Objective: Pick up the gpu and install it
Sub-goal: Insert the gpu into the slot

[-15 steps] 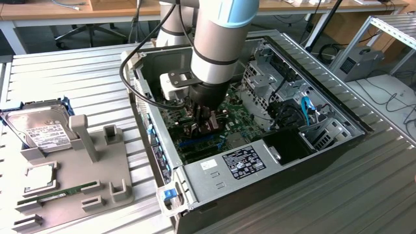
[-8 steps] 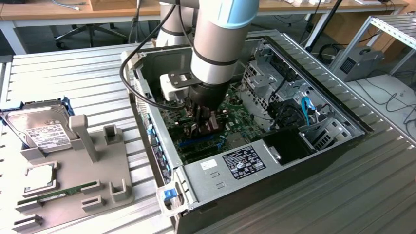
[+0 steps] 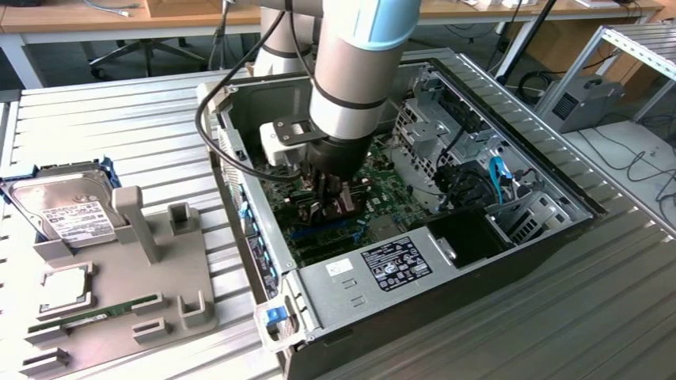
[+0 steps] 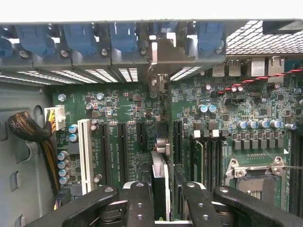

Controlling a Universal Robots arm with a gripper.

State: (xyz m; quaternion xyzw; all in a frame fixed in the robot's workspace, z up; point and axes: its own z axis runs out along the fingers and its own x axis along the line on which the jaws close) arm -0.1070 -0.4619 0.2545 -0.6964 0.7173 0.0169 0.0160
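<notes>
Black two-fingered claw (image 4: 161, 201) clamped on the thin green gpu card (image 4: 160, 177), held edge-on inside the open grey computer case (image 3: 317, 289), long axis running along the motherboard's black expansion slots (image 4: 122, 151).

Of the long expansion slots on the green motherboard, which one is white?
The white plastic expansion slot nearest the yellow-wired power cable bundle; the other long slots are black, except one blue one.
</notes>
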